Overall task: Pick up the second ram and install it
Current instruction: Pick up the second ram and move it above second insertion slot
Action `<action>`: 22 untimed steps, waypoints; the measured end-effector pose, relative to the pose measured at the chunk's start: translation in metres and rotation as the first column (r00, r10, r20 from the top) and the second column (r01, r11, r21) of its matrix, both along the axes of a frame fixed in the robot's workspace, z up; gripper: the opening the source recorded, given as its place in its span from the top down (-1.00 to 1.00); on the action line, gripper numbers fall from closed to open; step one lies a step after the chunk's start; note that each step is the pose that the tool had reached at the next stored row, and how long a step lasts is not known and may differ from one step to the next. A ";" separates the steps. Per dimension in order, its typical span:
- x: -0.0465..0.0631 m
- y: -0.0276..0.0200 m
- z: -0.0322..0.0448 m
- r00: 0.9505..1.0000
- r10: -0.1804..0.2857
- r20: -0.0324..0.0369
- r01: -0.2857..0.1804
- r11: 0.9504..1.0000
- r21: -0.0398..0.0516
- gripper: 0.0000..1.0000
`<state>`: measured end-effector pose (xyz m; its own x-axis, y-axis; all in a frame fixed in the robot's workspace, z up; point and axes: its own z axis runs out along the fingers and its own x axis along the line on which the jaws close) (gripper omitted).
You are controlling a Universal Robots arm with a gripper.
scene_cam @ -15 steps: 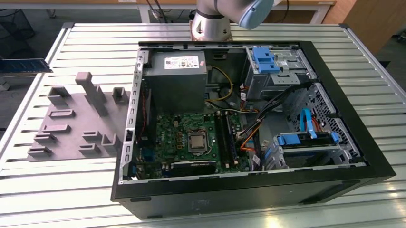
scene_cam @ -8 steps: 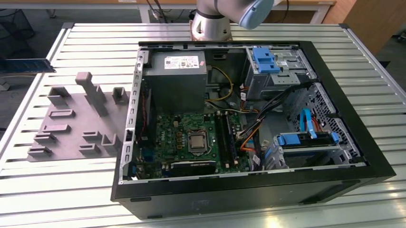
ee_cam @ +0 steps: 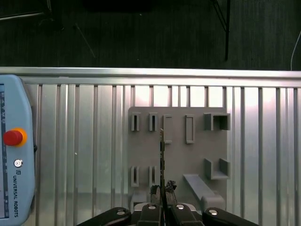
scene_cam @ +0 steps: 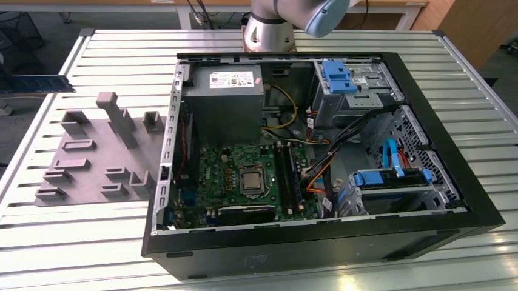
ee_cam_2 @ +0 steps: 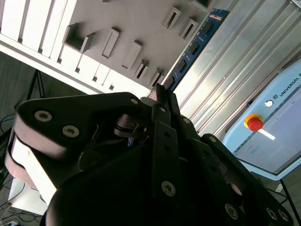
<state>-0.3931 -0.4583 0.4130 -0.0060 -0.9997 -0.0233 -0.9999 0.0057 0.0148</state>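
The second ram is a slim blue stick with black chips, and my gripper is shut on one end of it. In the first wrist view the ram shows edge-on, sticking out from the gripper high above the grey holder tray. In the exterior view the ram hangs in the air at the exterior view's left, beyond the tray. The green motherboard with its long black slots lies inside the open computer case, well away from the gripper.
The case lies on a slatted metal table. A grey power-supply box, blue drive brackets and bundles of cables crowd the case. A teach pendant with a red button lies beside the tray.
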 end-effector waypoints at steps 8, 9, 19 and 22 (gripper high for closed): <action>0.003 0.0000 -0.0001 1.000 0.000 0.000 0.000 1.000 0.000 0.72; 0.004 0.0000 0.0000 1.000 0.000 0.000 0.000 1.000 0.000 0.72; 0.007 0.0000 0.0000 1.000 0.000 0.000 0.000 1.000 0.000 0.72; 0.008 0.0000 -0.0001 1.000 0.000 0.000 0.000 1.000 0.000 0.72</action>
<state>-0.3850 -0.4583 0.4129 -0.0060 -0.9997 -0.0234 -0.9999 0.0057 0.0148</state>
